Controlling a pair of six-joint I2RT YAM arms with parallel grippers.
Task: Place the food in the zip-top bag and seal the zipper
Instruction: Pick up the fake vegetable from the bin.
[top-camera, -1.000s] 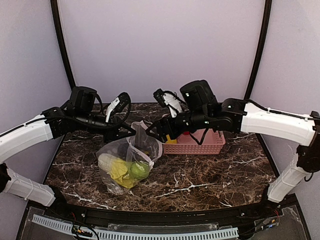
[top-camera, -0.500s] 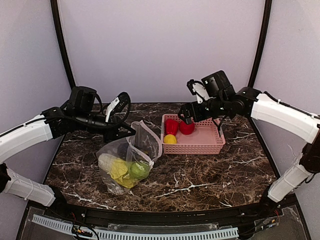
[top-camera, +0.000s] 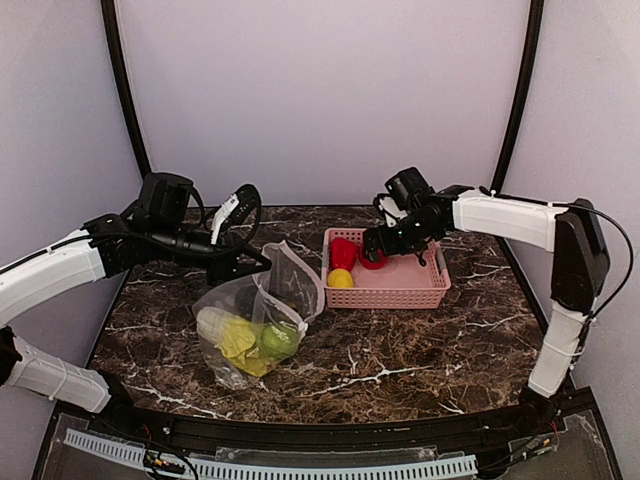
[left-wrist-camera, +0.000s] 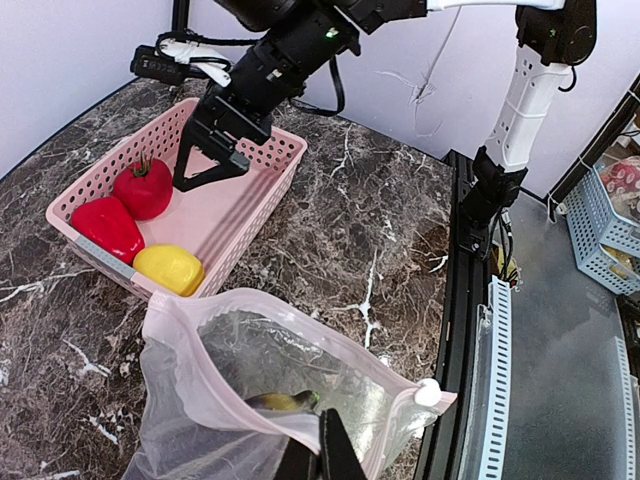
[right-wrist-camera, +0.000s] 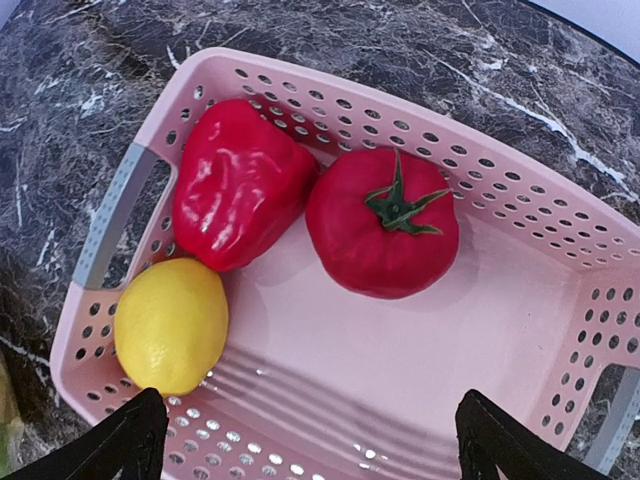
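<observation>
The clear zip-top bag (top-camera: 258, 318) lies left of centre with its mouth held open. Inside are the yellow-green cabbage (top-camera: 234, 338) and a green round piece (top-camera: 279, 340). My left gripper (left-wrist-camera: 320, 452) is shut on the near mouth edge, by the zipper (left-wrist-camera: 330, 335); it also shows in the top view (top-camera: 262, 263). My right gripper (right-wrist-camera: 315, 450) is open and empty, low over the pink basket (right-wrist-camera: 520, 175). Ahead of its fingers lie a red bell pepper (right-wrist-camera: 240, 180), a red tomato (right-wrist-camera: 385, 225) and a yellow lemon (right-wrist-camera: 170, 325).
The basket (top-camera: 400, 292) stands right of the bag on the dark marble table (top-camera: 420, 350), almost touching the bag's mouth. A white slider (left-wrist-camera: 428, 392) sits at one end of the bag's zipper. A black rail (top-camera: 330, 430) runs along the near table edge.
My right arm has swung from beside the bag's mouth back to the right and down over the basket. The left gripper and the bag have not moved.
</observation>
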